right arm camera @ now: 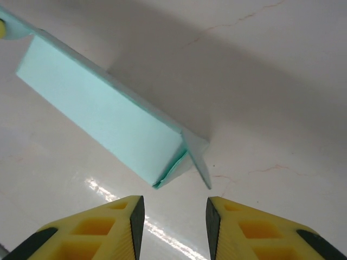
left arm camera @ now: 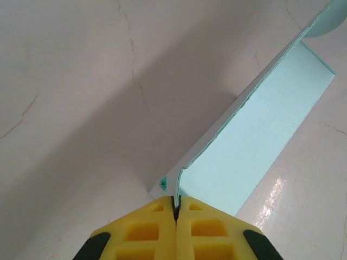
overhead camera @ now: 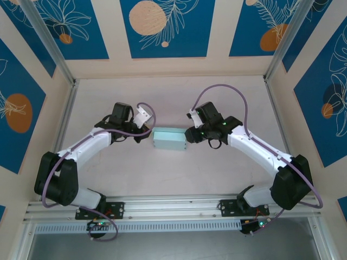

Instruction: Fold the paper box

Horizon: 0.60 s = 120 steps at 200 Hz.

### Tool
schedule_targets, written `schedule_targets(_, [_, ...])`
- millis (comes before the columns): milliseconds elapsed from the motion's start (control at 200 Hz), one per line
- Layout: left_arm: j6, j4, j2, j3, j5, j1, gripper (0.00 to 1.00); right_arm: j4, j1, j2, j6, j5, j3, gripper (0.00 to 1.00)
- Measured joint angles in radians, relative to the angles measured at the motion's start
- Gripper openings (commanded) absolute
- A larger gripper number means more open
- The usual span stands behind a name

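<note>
Pale blue paper box (overhead camera: 169, 138), thin matte card partly folded into a shallow oblong, lies mid-table (overhead camera: 162, 179) on a glossy, faintly veined surface. Its long axis runs left to right between the arms. The left gripper (left arm camera: 175, 208) pinches a wall edge at the left end, yellow jaws closed on the card. The right gripper (right arm camera: 174, 211) stands open just off the right end, facing a loose flap (right arm camera: 198, 154).

Pale marbled table (overhead camera: 162, 179); the paper box (overhead camera: 169, 138) rests on it.
</note>
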<state>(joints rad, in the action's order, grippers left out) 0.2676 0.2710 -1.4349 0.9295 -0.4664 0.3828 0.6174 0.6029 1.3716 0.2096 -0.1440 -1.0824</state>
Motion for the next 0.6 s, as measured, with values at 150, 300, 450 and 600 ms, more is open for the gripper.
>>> schedule_targets(150, [0.000, 0.000, -0.008, 0.009, 0.001, 0.000, 0.00, 0.003, 0.000, 0.062, -0.004, -0.014, -0.029, 0.38])
schedule_targets(300, [0.000, 0.004, -0.014, 0.014, 0.001, 0.000, 0.00, 0.003, 0.000, 0.106, -0.013, -0.014, -0.058, 0.32])
schedule_targets(450, [-0.001, 0.004, -0.014, 0.015, 0.002, 0.000, 0.00, 0.005, 0.007, 0.119, -0.007, -0.017, -0.085, 0.12])
schedule_targets(600, [-0.032, -0.003, -0.011, 0.012, 0.013, 0.002, 0.00, 0.034, 0.029, 0.122, 0.035, -0.051, -0.114, 0.08])
